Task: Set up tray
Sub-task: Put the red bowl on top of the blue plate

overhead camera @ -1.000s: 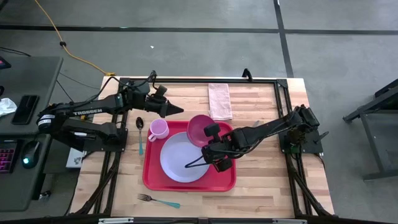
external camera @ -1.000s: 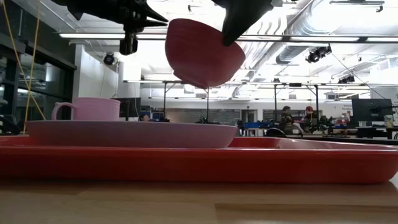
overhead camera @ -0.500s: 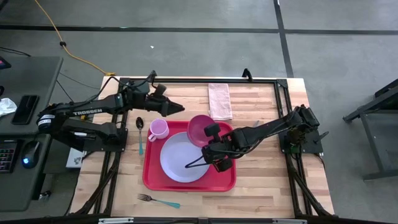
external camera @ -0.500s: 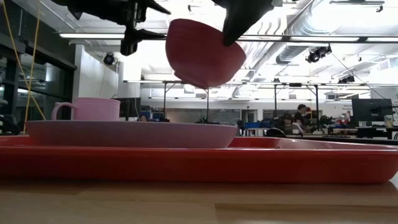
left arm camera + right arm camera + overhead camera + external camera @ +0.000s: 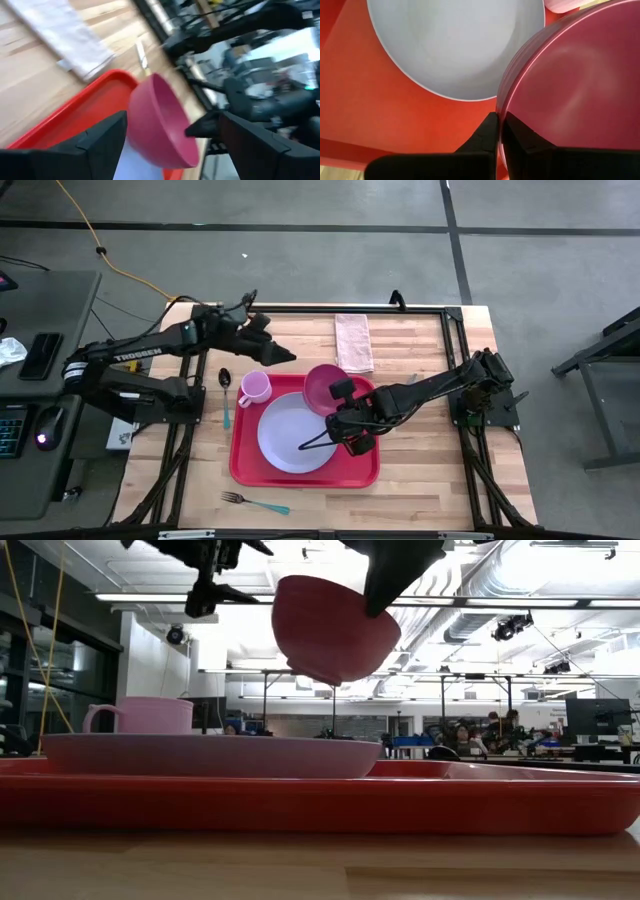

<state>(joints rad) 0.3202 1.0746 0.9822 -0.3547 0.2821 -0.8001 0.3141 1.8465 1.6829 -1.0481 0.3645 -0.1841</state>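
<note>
In the high view, the tray (image 5: 305, 465) is seen lying at the centre of the table (image 5: 420, 470), with the lavender plate (image 5: 295, 432) set on its 9 o'clock half. The pink cup (image 5: 254, 388) stands at the tray's 10 o'clock corner, apparently just inside the rim. A magenta bowl (image 5: 322, 388) is held over the 12 o'clock edge of the tray by the right gripper (image 5: 342, 418), which is pinched on the bowl's rim; the bowl is judged to be carried this way so that it can be set down beside the plate. The left gripper (image 5: 272, 352) is moving over bare wood at 11 o'clock from the tray, fingers spread and empty, clear of the other arm's path. A spoon (image 5: 225, 395), a fork (image 5: 254, 502) and a napkin (image 5: 353, 342) lie off the tray, presumably yet to be loaded.

In the low view, the bowl (image 5: 333, 628) is shown hanging tilted, well above the plate (image 5: 210, 754) and tray (image 5: 320, 805).

In the left wrist view, the bowl (image 5: 160, 127) is seen beyond the spread fingers (image 5: 102, 142), untouched by them.

In the right wrist view, the bowl's rim (image 5: 501, 117) is clamped between closed fingertips (image 5: 490, 132), above the plate (image 5: 455, 45).
</note>
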